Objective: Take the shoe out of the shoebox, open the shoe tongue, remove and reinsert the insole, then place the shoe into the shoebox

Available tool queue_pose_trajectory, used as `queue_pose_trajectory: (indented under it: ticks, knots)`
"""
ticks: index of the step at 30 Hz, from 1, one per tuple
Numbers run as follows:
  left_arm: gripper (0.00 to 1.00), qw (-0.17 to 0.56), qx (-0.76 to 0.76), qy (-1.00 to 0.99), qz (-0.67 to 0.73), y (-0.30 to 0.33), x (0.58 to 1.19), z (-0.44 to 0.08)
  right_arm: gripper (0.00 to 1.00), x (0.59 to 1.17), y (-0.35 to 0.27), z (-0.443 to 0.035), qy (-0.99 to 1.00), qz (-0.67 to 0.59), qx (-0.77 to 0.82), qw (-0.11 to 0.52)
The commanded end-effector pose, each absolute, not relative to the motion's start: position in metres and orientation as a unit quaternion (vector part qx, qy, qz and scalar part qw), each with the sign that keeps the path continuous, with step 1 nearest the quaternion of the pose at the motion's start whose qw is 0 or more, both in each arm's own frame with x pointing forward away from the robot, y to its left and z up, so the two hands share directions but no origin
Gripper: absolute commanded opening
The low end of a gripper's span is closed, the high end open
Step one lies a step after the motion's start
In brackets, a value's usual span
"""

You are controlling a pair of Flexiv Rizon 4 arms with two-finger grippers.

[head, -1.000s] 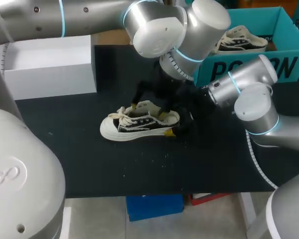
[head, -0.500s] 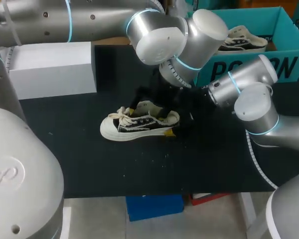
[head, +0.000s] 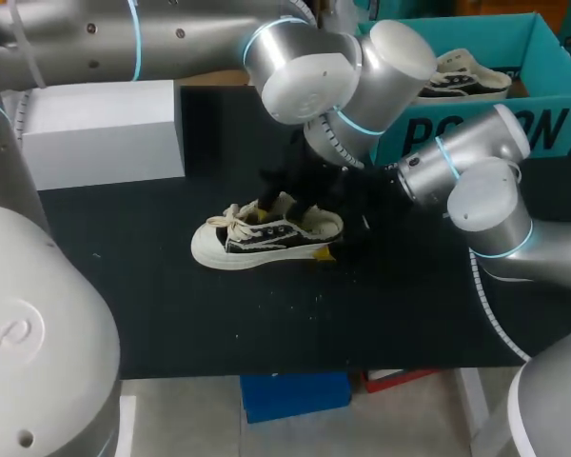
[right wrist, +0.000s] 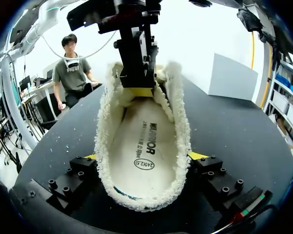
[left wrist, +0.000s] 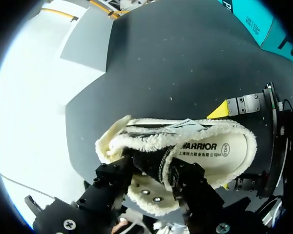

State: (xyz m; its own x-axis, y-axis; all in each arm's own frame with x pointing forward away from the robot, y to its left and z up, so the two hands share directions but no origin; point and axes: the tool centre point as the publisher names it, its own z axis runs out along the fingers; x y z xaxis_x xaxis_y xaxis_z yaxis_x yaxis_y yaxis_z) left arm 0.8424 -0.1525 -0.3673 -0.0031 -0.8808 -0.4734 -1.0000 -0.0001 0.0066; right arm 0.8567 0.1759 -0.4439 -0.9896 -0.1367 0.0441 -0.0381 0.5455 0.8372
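The left claw (left wrist: pixel 151 173) has dropped onto the tongue (left wrist: pixel 153 157), pinching it open; the right claw (right wrist: pixel 144 157) clamps the shoe (head: pixel 266 238) steady by its heel.

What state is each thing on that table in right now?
left gripper: shut on the tongue
right gripper: shut on the shoe, at its heel
shoe: upright on the table, outside the shoebox
insole: lying inside the shoe
shoebox: open, a second shoe inside
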Motion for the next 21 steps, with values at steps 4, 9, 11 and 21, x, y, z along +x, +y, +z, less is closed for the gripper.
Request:
queue_pose_trajectory:
  ticks: [4,9,11,21]
  knots:
    - [0.00,0.171,-0.683,0.689,0.175,-0.155,0.842,-0.369,0.00,0.856,0.179,-0.450,-0.878,-0.474,0.050,0.053]
    - [0.00,0.173,-0.681,0.690,0.173,-0.157,0.842,-0.368,0.00,0.856,0.179,-0.450,-0.878,-0.474,0.050,0.053]
    - [0.00,0.174,-0.681,0.690,0.171,-0.157,0.842,-0.367,0.00,0.856,0.179,-0.450,-0.878,-0.474,0.050,0.053]
    - [0.00,0.184,-0.690,0.689,0.122,-0.163,0.849,-0.346,0.00,0.856,0.179,-0.450,-0.878,-0.474,0.050,0.053]
